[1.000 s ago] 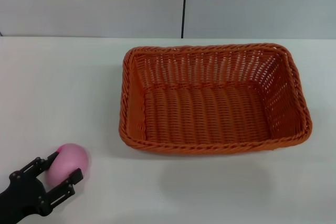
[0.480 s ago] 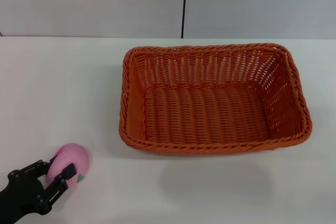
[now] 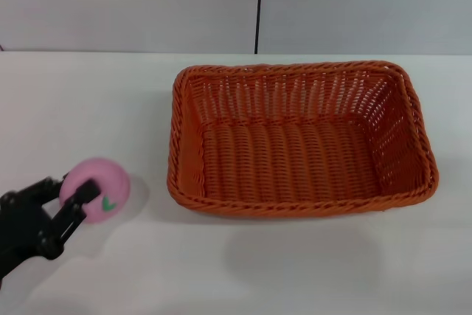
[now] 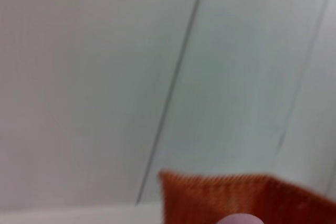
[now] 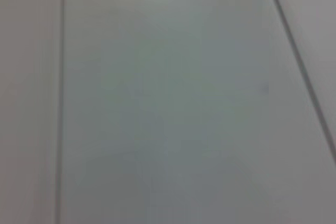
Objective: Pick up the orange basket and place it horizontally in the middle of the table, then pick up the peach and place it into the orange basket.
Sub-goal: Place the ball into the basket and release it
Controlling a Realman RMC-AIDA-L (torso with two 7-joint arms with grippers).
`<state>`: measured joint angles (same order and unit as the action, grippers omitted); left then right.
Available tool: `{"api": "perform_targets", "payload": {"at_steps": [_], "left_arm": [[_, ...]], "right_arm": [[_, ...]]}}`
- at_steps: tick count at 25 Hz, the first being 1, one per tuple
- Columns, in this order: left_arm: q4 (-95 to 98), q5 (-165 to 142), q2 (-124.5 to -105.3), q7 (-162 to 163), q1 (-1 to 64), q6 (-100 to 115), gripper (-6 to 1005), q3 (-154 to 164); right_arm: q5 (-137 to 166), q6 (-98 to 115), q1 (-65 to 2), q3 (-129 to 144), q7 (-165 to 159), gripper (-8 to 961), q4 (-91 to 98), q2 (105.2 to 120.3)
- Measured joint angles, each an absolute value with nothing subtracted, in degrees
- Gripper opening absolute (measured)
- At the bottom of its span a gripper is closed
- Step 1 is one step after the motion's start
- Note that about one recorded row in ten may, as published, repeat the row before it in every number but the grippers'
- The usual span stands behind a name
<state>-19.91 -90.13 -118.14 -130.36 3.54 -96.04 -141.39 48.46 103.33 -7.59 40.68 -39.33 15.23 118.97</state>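
Peach (image 3: pixel 96 189): clamped in left gripper (image 3: pixel 72 195), left of orange basket (image 3: pixel 299 138).
Basket: already lying horizontally mid-table (image 3: pixel 88 108).
Remaining: carry peach over, drop it inside.
Right gripper: out of sight.

Ahead of you, a plain pale grey panelled wall (image 3: pixel 133 5) closes off the scene. A thin dark vertical seam (image 3: pixel 259 7) divides it into two flat panels. You will find the lighting soft and even, with only faint shadows on the surfaces below.
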Motion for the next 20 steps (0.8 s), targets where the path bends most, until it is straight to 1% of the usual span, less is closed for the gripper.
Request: {"api": "perform_targets", "payload": {"at_steps": [8,10,20], "left_arm": [[-20.1,-90.1,-118.15,-127.6,12.5,-103.2,219,-141.0],[-19.9,-90.1,-118.40,-127.2,14.8,-103.6,204,-140.9],[-11.0,-90.2,-118.97,-128.2,25.7,-95.7,159,-136.5]], "right_arm": [[48.3,102.7,-8.3,32.5,-39.0,524,9.1,118.98],[48.3,102.7,-8.0,31.7,-39.0,524,8.7,119.01],[48.3,101.9,-7.8,29.9,-38.9,524,7.4,118.96]]}}
